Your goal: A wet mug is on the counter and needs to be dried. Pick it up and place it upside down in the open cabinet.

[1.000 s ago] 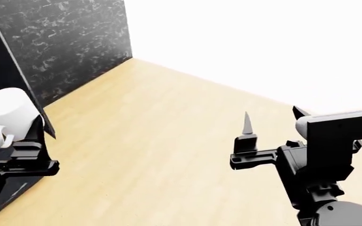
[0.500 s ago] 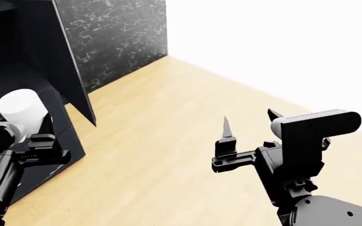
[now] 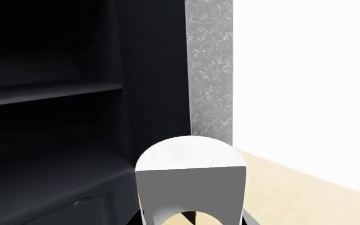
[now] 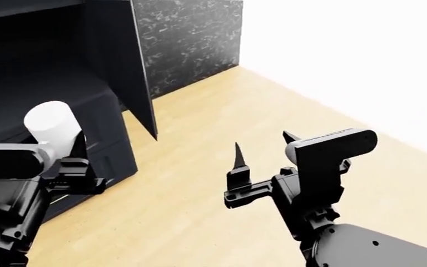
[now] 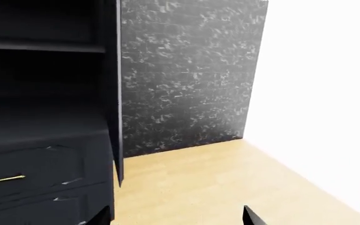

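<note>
The white mug [image 4: 53, 129] sits in my left gripper [image 4: 56, 151], which is shut on it, closed end up and tilted slightly. It hangs still well short of the open dark cabinet [image 4: 58, 67], level with a lower shelf. In the left wrist view the mug [image 3: 189, 176] fills the near foreground and hides the fingers; a cabinet shelf [image 3: 48, 91] lies beyond it to one side. My right gripper [image 4: 262, 142] is open and empty over the wooden floor; its dark fingertips frame the right wrist view's edge [image 5: 175, 218]. The counter is out of view.
The cabinet's open door [image 4: 140, 78] juts out edge-on between the two arms. A dark marbled wall panel [image 4: 191, 39] stands behind it. Drawers with a gold handle [image 5: 2, 179] sit under the shelves. Pale wood floor [image 4: 198, 167] spreads to the right.
The cabinet has slid rightward and further into the head view, showing its interior. The mug stays held in my left gripper, now nearer the shelves. The right gripper remains open.
</note>
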`<state>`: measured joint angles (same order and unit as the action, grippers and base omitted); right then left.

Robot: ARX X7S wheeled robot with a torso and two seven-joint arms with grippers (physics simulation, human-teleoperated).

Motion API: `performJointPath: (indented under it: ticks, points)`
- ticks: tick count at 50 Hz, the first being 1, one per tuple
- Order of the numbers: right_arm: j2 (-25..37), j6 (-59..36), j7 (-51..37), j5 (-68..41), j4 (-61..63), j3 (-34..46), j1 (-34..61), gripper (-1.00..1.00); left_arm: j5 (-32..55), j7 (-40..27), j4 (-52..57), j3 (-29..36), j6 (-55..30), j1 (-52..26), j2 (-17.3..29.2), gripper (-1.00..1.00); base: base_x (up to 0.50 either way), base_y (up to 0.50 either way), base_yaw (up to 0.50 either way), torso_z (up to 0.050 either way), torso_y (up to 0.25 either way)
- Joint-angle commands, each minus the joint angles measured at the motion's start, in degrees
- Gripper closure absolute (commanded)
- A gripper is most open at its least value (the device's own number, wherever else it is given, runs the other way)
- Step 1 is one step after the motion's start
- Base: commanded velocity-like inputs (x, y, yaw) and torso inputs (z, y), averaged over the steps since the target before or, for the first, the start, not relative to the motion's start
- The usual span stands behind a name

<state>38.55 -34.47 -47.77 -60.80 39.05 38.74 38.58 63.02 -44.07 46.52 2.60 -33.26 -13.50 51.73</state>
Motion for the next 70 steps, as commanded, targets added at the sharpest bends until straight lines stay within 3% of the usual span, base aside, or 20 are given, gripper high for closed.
performJointPath:
  ticks: [1, 15, 70]
  points:
    - [-2.9, 1.7, 2.5, 2.2, -2.8, 0.9, 0.7, -1.00, 0.1, -0.4, 1.3, 2.0, -0.6, -4.6, -1.3, 1.00, -0.02, 0.02, 0.50, 0.000, 0.000]
    - [-4.5, 3.9, 4.4, 3.7, -5.7, 1.0, 0.3, -1.00, -1.9, 1.6, -1.2, 4.1, -0.1, -7.4, -3.6, 1.00, -0.01, 0.01, 0.50, 0.000, 0.000]
    - [-3.6, 5.2, 3.0, 4.2, -3.2, 0.9, -1.2, -1.00, -1.8, 0.0, 0.8, 3.6, 0.6, -5.9, -2.9, 1.00, -0.01, 0.00, 0.50, 0.000, 0.000]
